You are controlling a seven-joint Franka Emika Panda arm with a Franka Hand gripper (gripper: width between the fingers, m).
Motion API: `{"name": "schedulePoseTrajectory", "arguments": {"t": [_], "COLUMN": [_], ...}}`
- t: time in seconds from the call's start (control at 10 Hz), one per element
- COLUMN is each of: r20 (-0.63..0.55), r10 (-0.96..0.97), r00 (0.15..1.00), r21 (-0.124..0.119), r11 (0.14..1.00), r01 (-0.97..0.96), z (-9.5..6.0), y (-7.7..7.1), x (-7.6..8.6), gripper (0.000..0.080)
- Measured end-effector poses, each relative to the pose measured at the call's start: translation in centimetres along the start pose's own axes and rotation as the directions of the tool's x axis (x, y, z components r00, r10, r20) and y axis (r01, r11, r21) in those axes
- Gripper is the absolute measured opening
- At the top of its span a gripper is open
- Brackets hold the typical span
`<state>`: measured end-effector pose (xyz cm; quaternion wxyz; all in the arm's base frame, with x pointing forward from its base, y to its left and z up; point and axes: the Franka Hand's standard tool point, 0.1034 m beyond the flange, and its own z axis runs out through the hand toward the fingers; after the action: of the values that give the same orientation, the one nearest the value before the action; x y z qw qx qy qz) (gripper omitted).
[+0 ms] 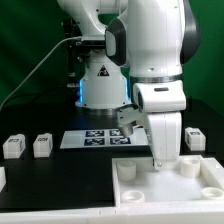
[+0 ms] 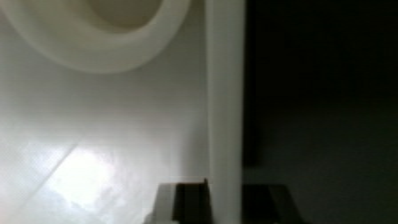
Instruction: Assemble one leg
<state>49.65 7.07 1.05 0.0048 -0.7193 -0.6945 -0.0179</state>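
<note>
Hand (image 1: 162, 162) low over panel (image 1: 160, 192); most likely pinching something. No leg visibly seated; loose legs (image 1: 42, 146) at my 3 o'clock.

Green wall (image 1: 20, 40) at both sides, dark backdrop (image 1: 50, 90) behind, black table (image 1: 60, 185) below, even bright light

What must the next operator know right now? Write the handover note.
End effector: low over the panel, near its far edge. It is nearly shut, and most likely holds something.
Legs: two lie loose at the exterior view's left, and one at its right, behind the panel.
Done: no leg is visibly seated in a socket.
Left: seat one leg in a socket.
</note>
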Motion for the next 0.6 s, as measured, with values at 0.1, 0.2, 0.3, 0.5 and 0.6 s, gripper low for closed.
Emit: {"name": "schedulePoseTrajectory", "arguments": {"t": [0.1,0.2,0.3,0.5,0.6], "r20": [0.0,-0.001,0.0,0.0,0.0], "r10": [-0.005,0.0,0.001,0.002,0.002], "r00": [1.0,1.0,1.0,1.0,1.0], "r21": [0.0,0.001,0.001,0.001,0.001], "r11": [1.0,1.0,1.0,1.0,1.0], "r01": [0.005,0.0,-0.001,-0.002,-0.002], "z": [-0.01,0.02,0.03,0.03,0.03], "y": [0.01,-0.01,-0.01,-0.01,-0.01], "x": [-0.02,-0.02,-0.09,-0.11,-0.12], "gripper": [0.006,0.0062,0.0231,0.0548,0.0628]}}
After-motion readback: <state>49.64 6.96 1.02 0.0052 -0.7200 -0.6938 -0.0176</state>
